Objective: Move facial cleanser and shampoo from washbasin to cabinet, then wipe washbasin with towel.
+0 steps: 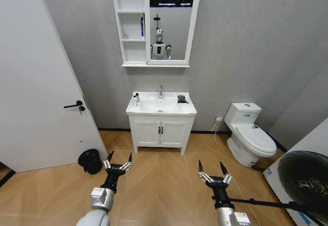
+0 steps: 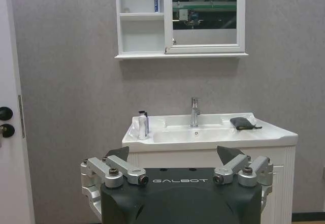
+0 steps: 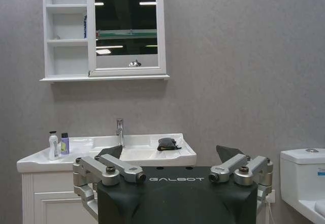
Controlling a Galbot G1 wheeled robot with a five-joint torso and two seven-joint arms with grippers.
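Grey-walled bathroom, herringbone wood floor (image 1: 164,180), robot well back from the fixtures. White rectangular washbasin (image 1: 161,104) sits on a low two-door vanity (image 1: 160,132) with black handles; chrome tap (image 1: 160,91) at the back centre. Black towel (image 1: 182,99) lies crumpled on the basin's right rim, near the back corner. On the left rim, the head view gives one small pale shape; the right wrist view resolves two bottles just beside each other, a white pump bottle (image 3: 53,146) and a shorter purple-tinted one (image 3: 65,144). Left wrist view shows them overlapped, the second bottle's dark cap showing behind the first. Cabinet (image 1: 131,23) hangs above the basin: three stacked white shelf compartments joined to a white-framed mirror (image 1: 170,23). A thin blue item (image 1: 142,26) stands at the right edge of the middle compartment; what it is cannot be told. Mirror reflects the robot in the head view, ceiling lights in the right wrist view. White toilet (image 1: 248,134) to the right, white door (image 1: 36,77) and small black bin (image 1: 90,161) to the left. Left gripper (image 1: 118,158) high, above basin height, fingers spread wide, nothing between them. Right gripper (image 1: 211,167) likewise high, fingers wide, nothing held.
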